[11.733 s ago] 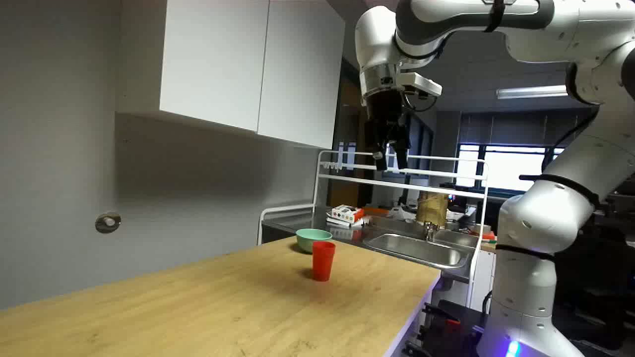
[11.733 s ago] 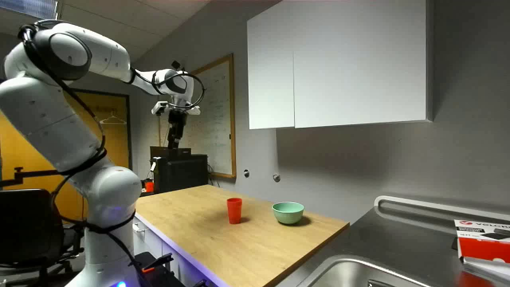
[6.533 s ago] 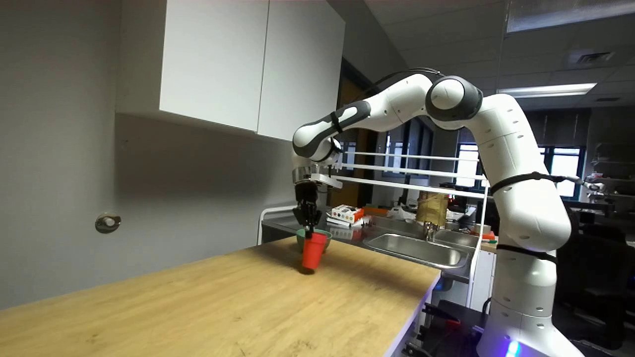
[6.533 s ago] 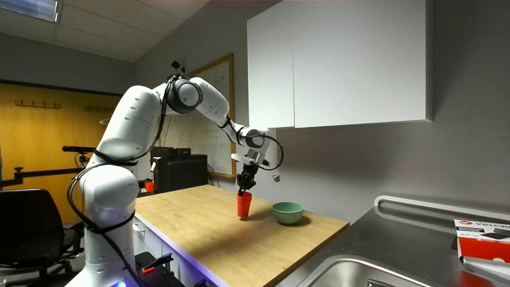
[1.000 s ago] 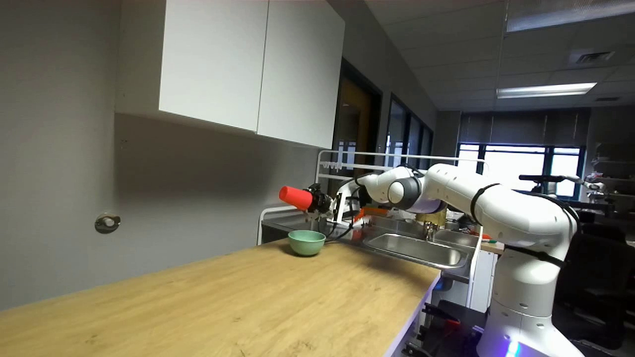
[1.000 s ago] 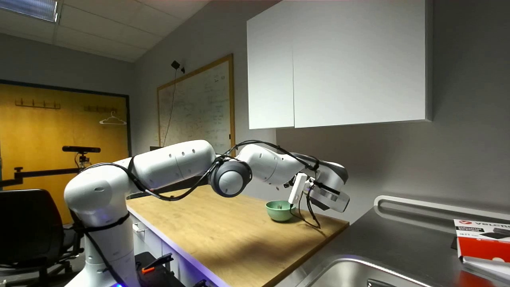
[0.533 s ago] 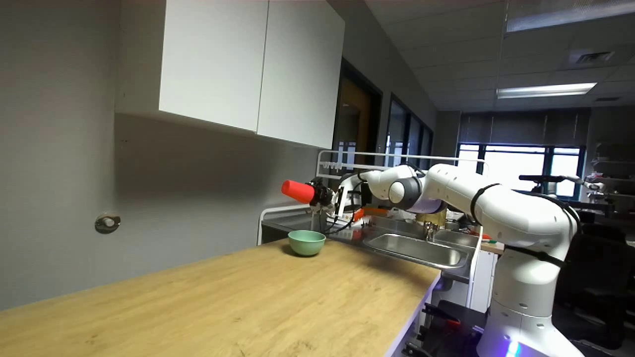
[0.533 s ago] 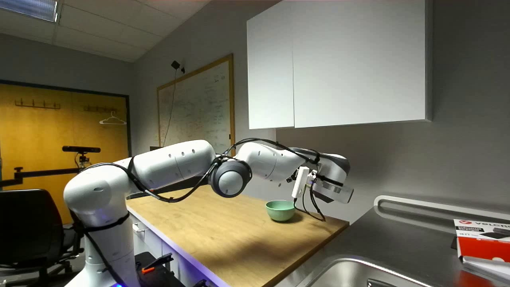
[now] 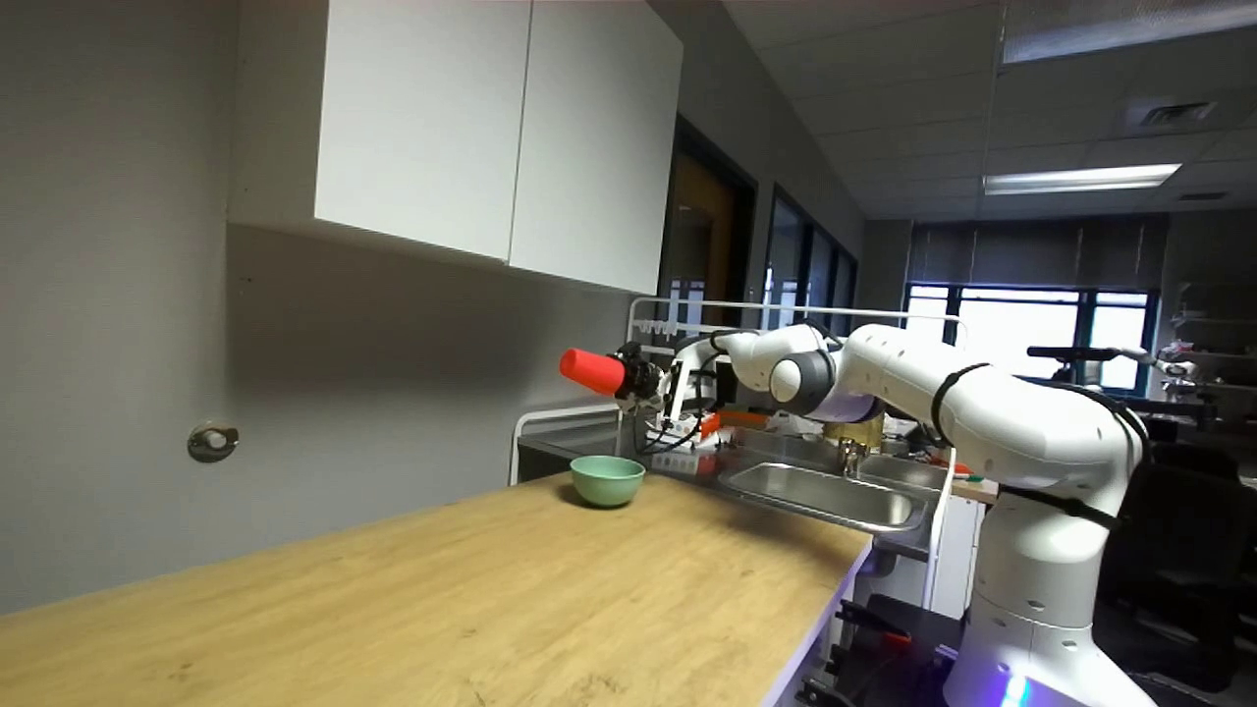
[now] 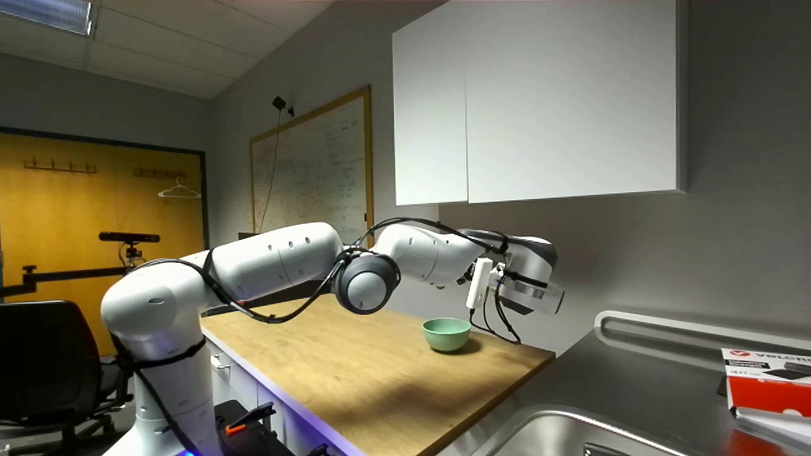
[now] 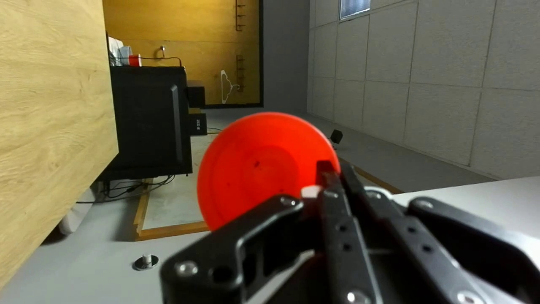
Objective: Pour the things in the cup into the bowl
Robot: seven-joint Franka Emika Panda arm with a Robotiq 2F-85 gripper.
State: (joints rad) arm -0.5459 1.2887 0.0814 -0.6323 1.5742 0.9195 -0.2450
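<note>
The cup (image 9: 591,371) is being held aloft by its rim, clamped in the pincer (image 11: 338,173). Its long axis is lying nearly level, base pointing away from the pincer and slightly raised, mouth facing toward the arm (image 9: 923,368). The bowl (image 9: 607,485) is resting lower on the surface (image 9: 442,589). Whether the mouth is being held squarely over the bowl cannot be told; clean pouring is judged to be depending on this.
</note>
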